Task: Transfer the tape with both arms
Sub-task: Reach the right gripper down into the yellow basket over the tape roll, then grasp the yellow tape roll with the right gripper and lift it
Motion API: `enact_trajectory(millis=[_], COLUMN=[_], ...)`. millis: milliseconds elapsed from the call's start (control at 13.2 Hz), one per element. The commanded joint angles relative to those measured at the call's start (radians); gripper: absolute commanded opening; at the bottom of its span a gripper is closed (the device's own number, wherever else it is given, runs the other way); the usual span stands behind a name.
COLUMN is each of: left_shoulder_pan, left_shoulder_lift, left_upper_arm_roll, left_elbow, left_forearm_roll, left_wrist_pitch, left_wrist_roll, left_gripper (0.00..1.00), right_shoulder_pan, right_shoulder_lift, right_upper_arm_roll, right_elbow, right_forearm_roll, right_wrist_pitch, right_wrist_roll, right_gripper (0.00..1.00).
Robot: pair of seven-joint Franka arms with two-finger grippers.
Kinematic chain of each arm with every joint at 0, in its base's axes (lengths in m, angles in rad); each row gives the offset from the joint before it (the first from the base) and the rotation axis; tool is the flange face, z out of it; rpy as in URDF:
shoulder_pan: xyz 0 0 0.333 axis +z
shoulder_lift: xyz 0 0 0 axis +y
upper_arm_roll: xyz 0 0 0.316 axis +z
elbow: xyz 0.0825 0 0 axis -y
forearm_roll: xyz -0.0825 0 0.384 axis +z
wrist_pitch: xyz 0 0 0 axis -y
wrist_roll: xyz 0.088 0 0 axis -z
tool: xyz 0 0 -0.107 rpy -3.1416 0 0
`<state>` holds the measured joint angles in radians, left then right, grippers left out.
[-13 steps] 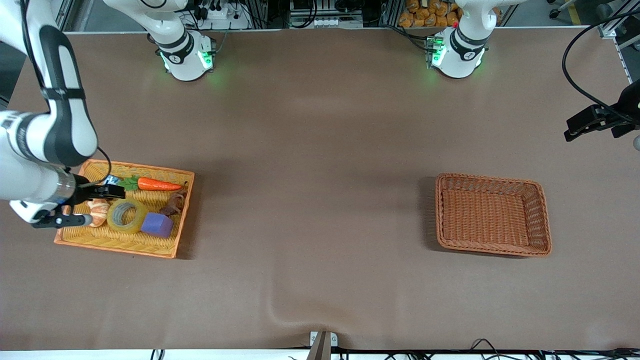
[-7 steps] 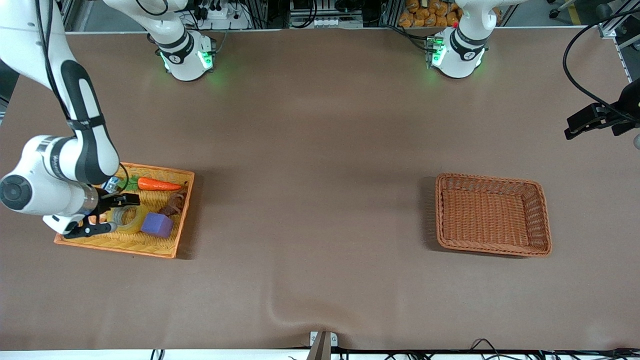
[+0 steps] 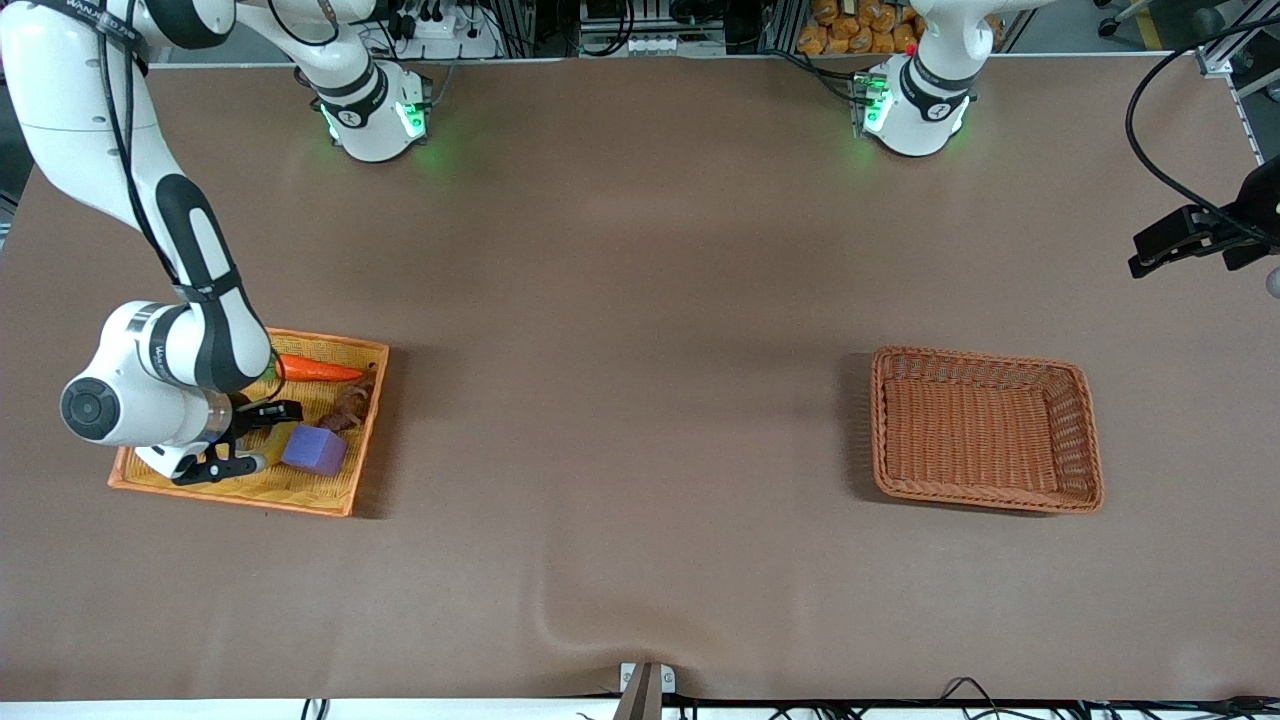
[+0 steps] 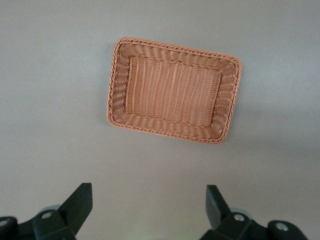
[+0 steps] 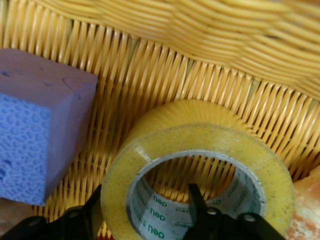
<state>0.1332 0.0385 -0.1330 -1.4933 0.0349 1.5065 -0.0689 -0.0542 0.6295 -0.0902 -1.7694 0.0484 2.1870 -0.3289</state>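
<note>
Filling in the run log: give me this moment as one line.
right gripper: open, straddling tape wall in yellow basket | left gripper: open, waiting above brown basket

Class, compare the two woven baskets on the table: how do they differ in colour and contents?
The yellow-orange basket toward the right arm's end holds a carrot, a purple block and the tape; the brown basket toward the left arm's end holds nothing. The right pincer is down inside the yellow-orange one, none in the brown one. Both are rectangular wicker trays.
</note>
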Motion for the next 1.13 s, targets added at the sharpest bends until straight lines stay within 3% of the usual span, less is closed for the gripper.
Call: enact_trajectory(millis=[0,302,604,831,1058], left_shoulder_pan=[0.005,0.005,0.005,0.006,0.006], left_shoulder_lift=[-0.006,-0.005,-0.002,-0.003,-0.003], left_upper_arm_roll=[-0.003,-0.003,-0.003,-0.003,-0.002], left_elbow=[0.002,0.001,-0.001,-0.004,-0.005], left_forearm_roll=[-0.009,-0.009,-0.009,-0.009,-0.009], left_wrist_pitch=[-0.014,-0.014,-0.014,-0.014,-0.014], left_wrist_roll=[0.012,0.011,0.011,0.011,0.011], left_gripper=[1.00,1.00,1.00,1.00,1.00], right_shoulder_pan=[-0.007,-0.003,0.022,0.137,0.314], right_shoulder_lift=[-0.005,-0.039,-0.160,-0.163,-0.162], right_upper_arm_roll=[0.006,0.006,0.007,0.009,0.009], right_elbow=[0.013,0.033,0.161,0.248,0.301], right_forearm_roll=[0.024,0.024,0.028,0.038,0.106], right_wrist_pitch=[-0.012,-0.042,-0.321,-0.394,-0.431], right_wrist_roll=[-0.024,-0.054,-0.049,0.106,0.350], right_gripper=[0.00,0.00,0.00,0.00,0.00])
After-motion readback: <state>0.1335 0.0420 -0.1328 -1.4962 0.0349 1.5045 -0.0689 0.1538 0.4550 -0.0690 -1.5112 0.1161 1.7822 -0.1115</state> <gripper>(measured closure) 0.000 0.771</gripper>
